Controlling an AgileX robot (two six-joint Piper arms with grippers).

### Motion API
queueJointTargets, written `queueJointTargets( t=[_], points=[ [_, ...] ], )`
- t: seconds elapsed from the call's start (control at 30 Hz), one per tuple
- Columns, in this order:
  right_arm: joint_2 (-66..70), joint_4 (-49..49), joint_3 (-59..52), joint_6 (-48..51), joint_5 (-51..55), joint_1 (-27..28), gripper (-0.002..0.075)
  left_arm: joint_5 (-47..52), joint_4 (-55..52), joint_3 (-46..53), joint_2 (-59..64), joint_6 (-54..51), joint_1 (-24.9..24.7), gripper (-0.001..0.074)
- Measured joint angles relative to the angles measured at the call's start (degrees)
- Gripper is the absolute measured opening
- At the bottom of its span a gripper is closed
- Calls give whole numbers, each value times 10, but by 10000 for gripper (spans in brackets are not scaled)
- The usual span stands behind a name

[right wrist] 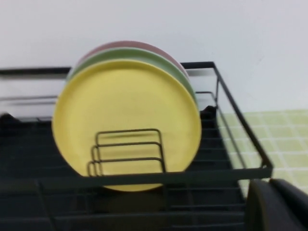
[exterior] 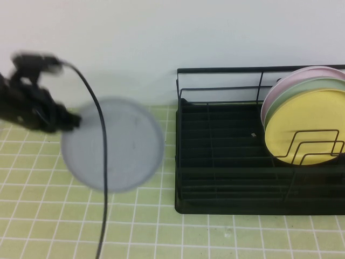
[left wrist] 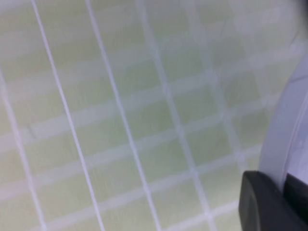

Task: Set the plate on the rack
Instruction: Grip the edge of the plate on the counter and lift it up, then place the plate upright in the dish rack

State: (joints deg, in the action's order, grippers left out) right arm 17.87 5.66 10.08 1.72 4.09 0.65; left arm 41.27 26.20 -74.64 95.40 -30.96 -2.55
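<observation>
Pinching the smooth round grey plate (exterior: 116, 144) by its left rim, my left gripper (exterior: 73, 121) sits mid-left; my right gripper (right wrist: 273, 207), pressed together, faces the wire rack (exterior: 215, 167).

The round grey plastic plate (exterior: 126, 145) looks smooth, matt; the black metal wire rack (exterior: 232, 206) looks matt too.

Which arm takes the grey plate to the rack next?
Left. The left gripper is shut on the grey plate's rim, just left of the rack. The right gripper is shut on nothing near the rack's right end, facing the yellow plate.
</observation>
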Motion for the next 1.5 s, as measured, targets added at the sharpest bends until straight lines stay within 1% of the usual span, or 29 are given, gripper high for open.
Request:
queueJointTargets(
  t=[0.1,0.17,0.2,0.3,0.43,0.53,0.57,0.63,0.7,0.73,0.77,0.87,0.93,0.97,1.0,1.13,1.23,1.3,1.4,1.5],
  points=[
    [0,81,7,0,6,-1,-3,-20,29,0,-67,-20,0,4],
    [0,136,31,7,60,-1,-3,-29,74,0,-113,-35,0,4],
    [0,163,50,21,98,-1,-3,-33,113,0,-133,-47,0,4],
    [0,263,104,121,201,-1,-3,-20,272,0,-174,-133,0,4],
    [0,486,167,320,289,-1,-3,55,453,0,-189,-249,-1,4],
    [0,624,192,439,343,-1,-3,92,527,0,-189,-293,-18,4],
    [0,657,199,463,359,-1,-2,92,536,0,-189,-296,-30,4],
    [1,689,207,483,378,-1,7,79,543,0,-189,-299,-62,4],
    [1,693,213,499,377,-1,47,57,543,0,-189,-300,-100,4],
    [1,698,213,500,373,-1,88,45,544,0,-189,-300,-124,4],
    [1,699,213,499,372,-1,143,31,545,0,-189,-300,-149,4],
    [1,707,213,493,368,-1,342,-15,546,0,-189,-310,-223,4],
    [1,712,213,490,367,-1,431,-49,548,0,-189,-312,-261,4],
    [1,723,213,490,367,-1,459,-67,548,0,-189,-313,-280,4],
    [1,734,213,490,366,-1,465,-79,548,0,-189,-313,-295,4],
    [1,760,213,485,313,-1,463,-130,551,0,-189,-313,-354,4],
    [1,764,213,461,254,-1,456,-136,552,0,-189,-313,-380,4],
    [1,780,213,462,235,-1,414,-136,552,0,-189,-313,-388,4],
    [1,807,213,467,235,-1,264,-133,554,0,-189,-314,-391,4],
    [1,822,213,471,249,-1,54,-117,555,0,-189,-314,-391,5]
  ],
)
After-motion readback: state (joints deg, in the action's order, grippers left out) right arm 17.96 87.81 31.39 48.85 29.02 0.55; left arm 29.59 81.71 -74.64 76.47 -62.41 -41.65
